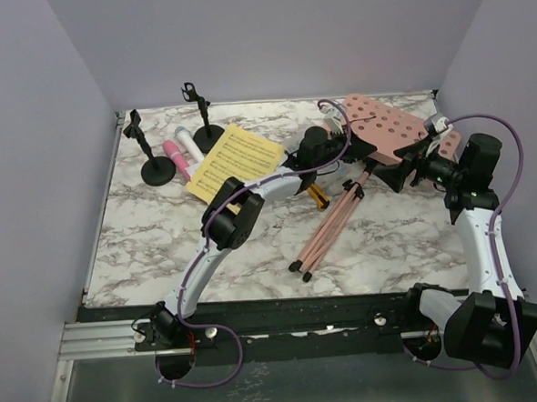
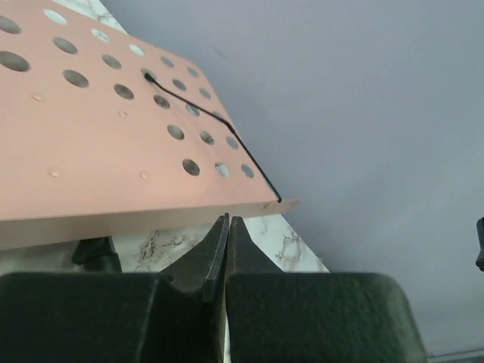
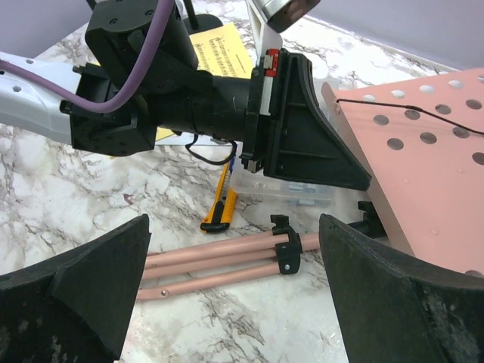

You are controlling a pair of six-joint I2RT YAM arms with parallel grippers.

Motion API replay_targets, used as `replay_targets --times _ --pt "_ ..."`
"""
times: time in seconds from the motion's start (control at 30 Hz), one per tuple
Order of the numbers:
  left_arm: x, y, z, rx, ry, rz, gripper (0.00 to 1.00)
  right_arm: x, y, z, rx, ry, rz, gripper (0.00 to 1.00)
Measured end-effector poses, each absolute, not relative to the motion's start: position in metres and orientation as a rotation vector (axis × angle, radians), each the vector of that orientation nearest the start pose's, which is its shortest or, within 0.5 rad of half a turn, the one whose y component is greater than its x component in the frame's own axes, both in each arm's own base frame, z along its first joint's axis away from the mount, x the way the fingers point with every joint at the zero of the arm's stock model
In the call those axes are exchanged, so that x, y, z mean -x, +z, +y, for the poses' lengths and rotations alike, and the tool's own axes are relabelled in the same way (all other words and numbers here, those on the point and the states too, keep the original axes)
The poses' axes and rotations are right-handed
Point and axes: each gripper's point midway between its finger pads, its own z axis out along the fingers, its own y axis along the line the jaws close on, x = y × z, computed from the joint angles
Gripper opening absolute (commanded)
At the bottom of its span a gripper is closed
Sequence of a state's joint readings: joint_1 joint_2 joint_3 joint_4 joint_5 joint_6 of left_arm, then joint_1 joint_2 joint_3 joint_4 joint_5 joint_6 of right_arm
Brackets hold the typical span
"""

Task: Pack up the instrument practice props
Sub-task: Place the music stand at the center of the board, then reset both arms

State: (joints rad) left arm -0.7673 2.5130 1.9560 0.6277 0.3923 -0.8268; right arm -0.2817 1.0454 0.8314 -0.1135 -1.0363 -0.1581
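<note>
jaws clenched, left gripper (image 2: 228, 224) noses the edge of the pink music rack (image 2: 113, 151), perhaps to fold it; right gripper (image 3: 234, 227) hangs released.

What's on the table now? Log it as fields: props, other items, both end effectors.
music rack: pink, tilted, legs folded
yellow page: flat, left of the rack
pink microphone, white microphone: lying side by side
mic holders: two, upright
left end effector: shut, tips at the rack's edge
right end effector: open, empty
other: utility knife, clear box
</note>
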Motion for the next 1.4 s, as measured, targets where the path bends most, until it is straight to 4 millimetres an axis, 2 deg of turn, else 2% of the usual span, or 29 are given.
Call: replay_targets --times 0.27,0.6,0.7,0.83,0.93,1.0,1.13,1.23,1.4 --pt "-0.432 0.176 -0.557 -0.326 -1.528 1.697 0.00 -0.316 0.255 0.062 0.571 0.663 1.689 0.96" --pt "-0.425 0.147 -0.545 -0.366 -1.456 1.767 0.01 -0.317 0.256 0.063 0.575 0.663 1.683 0.96" --pt "-0.419 0.152 -0.538 -0.383 -1.435 1.773 0.18 -0.317 0.256 0.063 0.577 0.664 1.681 0.96" --pt "-0.405 0.176 -0.520 -0.414 -1.395 1.752 0.46 -0.317 0.256 0.063 0.578 0.666 1.682 0.97" --pt "-0.388 0.203 -0.498 -0.438 -1.350 1.721 0.66 -0.317 0.256 0.062 0.577 0.665 1.680 0.97" --pt "-0.378 0.217 -0.485 -0.449 -1.328 1.698 0.75 -0.316 0.256 0.062 0.578 0.667 1.677 0.97" --pt "-0.355 0.237 -0.446 -0.459 -1.279 1.675 0.85 -0.316 0.258 0.059 0.577 0.670 1.669 0.97" --pt "-0.342 0.246 -0.409 -0.436 -1.254 1.674 0.89 -0.315 0.259 0.056 0.568 0.678 1.666 0.97" --pt "-0.329 0.259 -0.326 -0.326 -1.188 1.673 0.99 -0.312 0.260 0.049 0.558 0.691 1.654 0.97"
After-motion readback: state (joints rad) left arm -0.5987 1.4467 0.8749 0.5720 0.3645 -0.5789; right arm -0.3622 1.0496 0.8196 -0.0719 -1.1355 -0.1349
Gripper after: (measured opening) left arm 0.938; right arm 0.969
